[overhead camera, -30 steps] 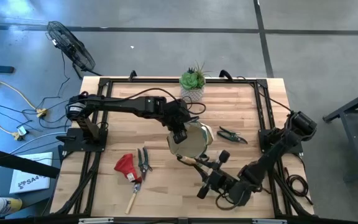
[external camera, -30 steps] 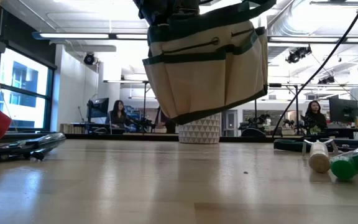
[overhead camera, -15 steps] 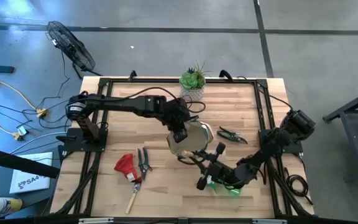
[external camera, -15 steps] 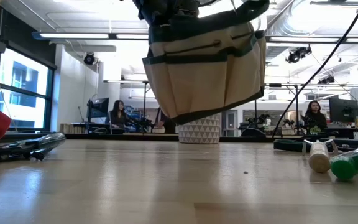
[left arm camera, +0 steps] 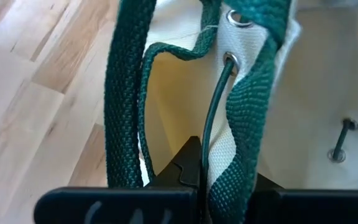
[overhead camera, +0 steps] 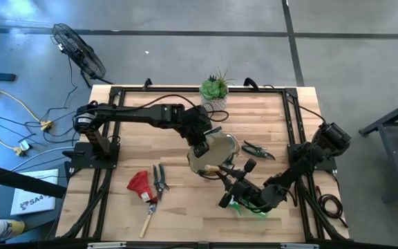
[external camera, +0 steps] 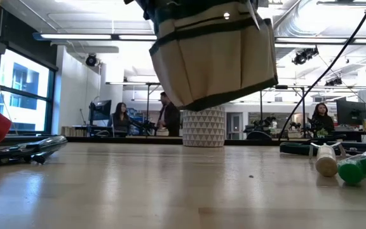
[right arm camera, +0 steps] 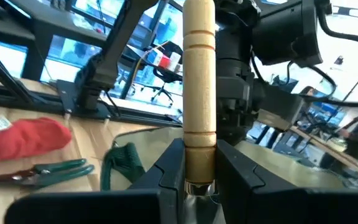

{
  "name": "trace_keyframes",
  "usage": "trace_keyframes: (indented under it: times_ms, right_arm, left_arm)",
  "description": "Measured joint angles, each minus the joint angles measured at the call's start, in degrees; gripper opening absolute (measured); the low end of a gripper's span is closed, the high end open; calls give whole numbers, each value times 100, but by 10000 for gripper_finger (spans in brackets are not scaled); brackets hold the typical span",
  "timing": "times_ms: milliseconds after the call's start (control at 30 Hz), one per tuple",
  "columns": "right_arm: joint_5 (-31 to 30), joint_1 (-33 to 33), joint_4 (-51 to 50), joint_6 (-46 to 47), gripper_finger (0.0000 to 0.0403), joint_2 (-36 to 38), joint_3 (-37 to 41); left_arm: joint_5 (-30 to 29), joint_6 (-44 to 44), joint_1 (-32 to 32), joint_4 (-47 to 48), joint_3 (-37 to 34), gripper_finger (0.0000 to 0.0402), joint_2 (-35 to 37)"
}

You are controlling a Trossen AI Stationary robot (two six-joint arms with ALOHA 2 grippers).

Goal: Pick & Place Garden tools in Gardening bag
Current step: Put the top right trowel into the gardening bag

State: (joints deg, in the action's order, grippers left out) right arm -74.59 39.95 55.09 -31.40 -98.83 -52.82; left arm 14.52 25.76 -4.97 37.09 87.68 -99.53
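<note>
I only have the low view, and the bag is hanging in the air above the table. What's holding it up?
Observer: The left gripper is shut on the bag's green rim strap, lifting it off the table.
Operator: Where's the right arm?
Observer: The right gripper is just beside the bag, on the near side, shut on a wooden-handled tool.
Operator: What's still left on the table?
Observer: On the left side lie a red glove, shears and a wooden-handled trowel; dark pruners lie right of the bag.
</note>
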Motion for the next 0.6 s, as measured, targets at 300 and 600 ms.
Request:
trace_keyframes:
  times_ms: [300,600]
  right_arm:
    - [250,-37,686,-777,51,0,0]
    - [763,-86,1687,-1309,51,2,0]
  left_arm:
    - [263,52,4,17,0,0,0]
    - [567,157,11,-6,0,0,0]
